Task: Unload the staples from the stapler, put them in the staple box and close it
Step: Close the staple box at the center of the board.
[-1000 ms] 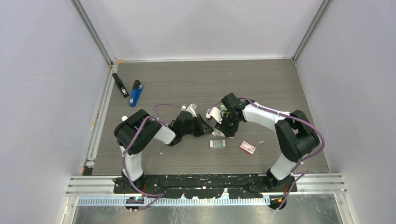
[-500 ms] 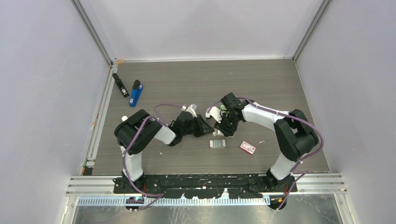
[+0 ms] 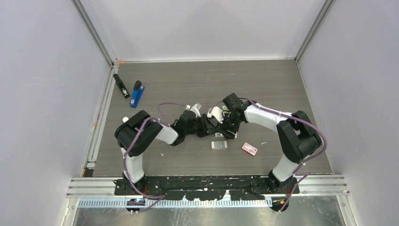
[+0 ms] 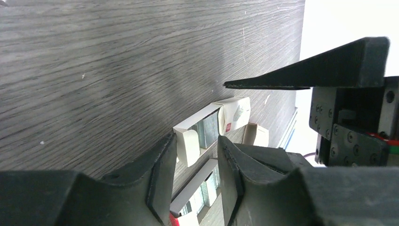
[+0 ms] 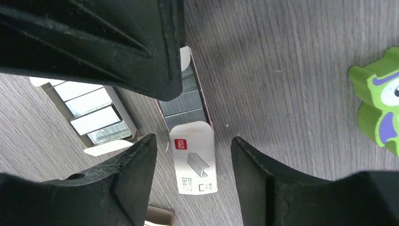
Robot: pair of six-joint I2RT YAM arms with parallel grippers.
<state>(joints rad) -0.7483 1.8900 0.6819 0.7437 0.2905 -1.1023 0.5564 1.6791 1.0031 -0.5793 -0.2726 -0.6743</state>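
Observation:
The blue stapler point(image 3: 137, 94) with its black top arm lies at the back left of the table, far from both grippers. An open red-and-white staple box point(image 5: 188, 108) lies on the table mid-way, with silver-grey staples point(image 5: 182, 101) in strips inside it. My right gripper point(image 5: 193, 176) is open and straddles the box's printed flap point(image 5: 194, 162). My left gripper point(image 4: 196, 157) is open at the box's other end, where the white end flap point(image 4: 190, 146) stands between its fingers. In the top view the left gripper point(image 3: 210, 127) and right gripper point(image 3: 226, 130) nearly meet over this box point(image 3: 219, 135).
A second open staple box point(image 3: 219, 145) lies just in front of the first; it also shows in the right wrist view point(image 5: 91, 113). A closed red-and-white box point(image 3: 250, 149) lies further right. A black bar-shaped thing point(image 3: 121, 86) lies beside the stapler. A green printed thing point(image 5: 379, 101) lies behind the box.
My left gripper has barely moved, still close to the staple box and the right gripper. The right arm has barely moved. The stapler has not moved.

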